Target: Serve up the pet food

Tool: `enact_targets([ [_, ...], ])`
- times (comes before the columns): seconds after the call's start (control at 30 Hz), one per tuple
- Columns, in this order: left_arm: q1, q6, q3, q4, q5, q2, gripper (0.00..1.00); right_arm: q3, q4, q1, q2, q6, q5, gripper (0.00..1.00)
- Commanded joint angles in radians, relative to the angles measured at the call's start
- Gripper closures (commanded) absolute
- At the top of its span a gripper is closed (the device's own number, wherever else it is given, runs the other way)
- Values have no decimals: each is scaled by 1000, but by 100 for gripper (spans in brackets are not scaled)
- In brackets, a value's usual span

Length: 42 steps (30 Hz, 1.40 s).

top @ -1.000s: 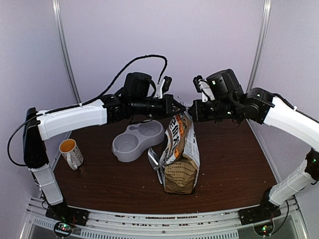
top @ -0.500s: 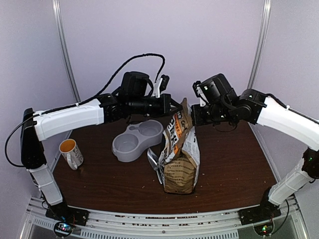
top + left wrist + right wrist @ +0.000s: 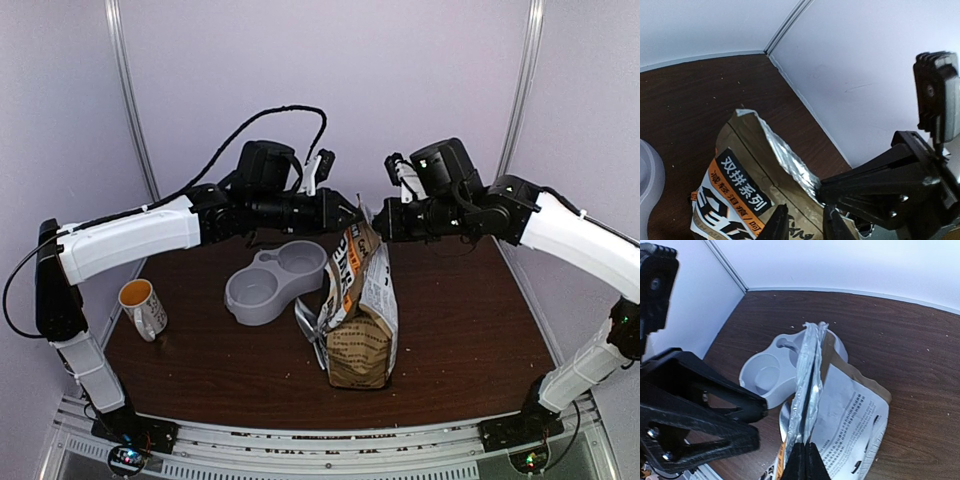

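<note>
Looking down from the top camera, I am seeing the kraft pet food bag point(image 3: 362, 340) standing upright about midway across the dark wooden table point(image 3: 470, 330), close to the front edge. Bare wood is showing from its right side out to the table's right edge. On its left, the metal scoop point(image 3: 306, 320) is lying against the bag. The grey double bowl point(image 3: 250, 300) is sitting just beyond the scoop, towards the back left. An orange-and-white mug point(image 3: 143, 307) is standing well apart, near the left edge. The back wall point(image 3: 330, 80) is rising well behind both wrists.

The right claw point(image 3: 804, 460) is pinching the bag's foil-lined top seam, with its fingertips pressed flat together on it. The left claw point(image 3: 803, 226) is hanging with its fingers a narrow way apart over the bag's printed front, just beside the same top edge. I cannot tell whether it is touching the paper. The pet food itself is not showing to me; the bag's mouth is lying nearly flat.

Both arms are reaching up from the near corners, forearms roughly level. Their wrists are facing each other above the bag.
</note>
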Motion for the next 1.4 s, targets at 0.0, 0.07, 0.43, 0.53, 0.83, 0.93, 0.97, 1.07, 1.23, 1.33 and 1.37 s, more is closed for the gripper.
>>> enact_targets([
  [0.0, 10, 10, 7, 4, -10, -37, 67, -9, 88, -10, -6, 36, -134, 100],
  [0.07, 11, 7, 3, 8, -6, -36, 64, -18, 103, -14, -4, 46, -155, 100],
  [0.43, 30, -24, -6, 19, 6, -3, 66, -29, 109, -19, -7, 57, -170, 100],
  [0.53, 30, -26, 0, 26, 18, 11, 66, -29, 107, -19, -6, 56, -171, 100],
  [0.83, 30, -32, 21, 63, 68, 46, 66, -32, 90, -21, -12, 49, -158, 100],
  [0.93, 30, -38, 25, 73, 92, 60, 68, -31, 83, -23, -14, 44, -149, 100],
  [0.97, 30, -43, 23, 84, 102, 63, 69, -32, 79, -22, -15, 40, -146, 100],
  [1.07, 30, -58, 14, 144, 136, 70, 74, -30, 69, -22, -15, 28, -136, 100],
  [1.23, 30, -82, 0, 220, 174, 73, 97, -35, 56, -23, -11, 11, -118, 100],
  [1.33, 30, -77, -1, 205, 151, 65, 100, -36, 40, -23, -14, -1, -78, 100],
  [1.37, 30, -72, -5, 201, 142, 61, 100, -37, 33, -23, -16, -11, -54, 100],
])
